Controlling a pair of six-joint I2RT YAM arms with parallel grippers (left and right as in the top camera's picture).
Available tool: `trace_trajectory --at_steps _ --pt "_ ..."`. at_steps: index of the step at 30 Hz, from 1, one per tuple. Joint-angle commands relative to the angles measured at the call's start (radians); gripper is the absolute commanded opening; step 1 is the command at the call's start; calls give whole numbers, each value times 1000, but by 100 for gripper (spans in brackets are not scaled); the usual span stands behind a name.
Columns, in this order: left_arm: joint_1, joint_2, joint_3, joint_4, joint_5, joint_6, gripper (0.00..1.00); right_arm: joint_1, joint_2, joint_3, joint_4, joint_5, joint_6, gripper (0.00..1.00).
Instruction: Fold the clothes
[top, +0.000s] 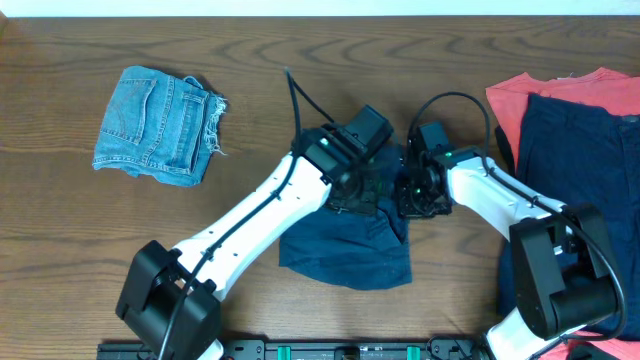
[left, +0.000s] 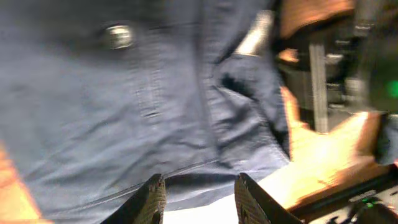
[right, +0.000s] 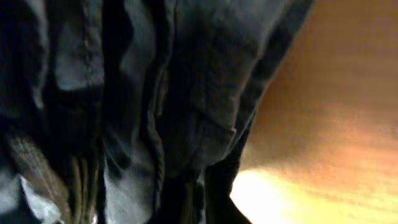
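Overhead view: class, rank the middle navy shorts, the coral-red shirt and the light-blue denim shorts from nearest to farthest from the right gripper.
1. Navy shorts, mid-table, right at the right gripper.
2. Coral-red shirt, upper right of the table.
3. Denim shorts, upper left, beyond the other arm.

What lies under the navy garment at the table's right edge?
A coral-red shirt shows past the top and left edges of the navy garment, so it lies beneath. How far it extends underneath is covered, and the right arm hides the garment's lower part.
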Motion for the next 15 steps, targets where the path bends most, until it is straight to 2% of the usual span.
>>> trace_trajectory --at_steps 1,5,9,15 --pt "52 -19 4 -47 -16 66 38 -29 -9 5 -66 17 -52 17" --pt "118 -21 4 -133 -16 138 38 -41 -114 41 -151 -66 -129 30" --pt "173 -21 4 -185 -40 169 38 -37 -228 43 -186 -186 -141 42" --pt "222 -21 4 -186 -49 187 38 16 -270 35 -208 -228 -112 43"
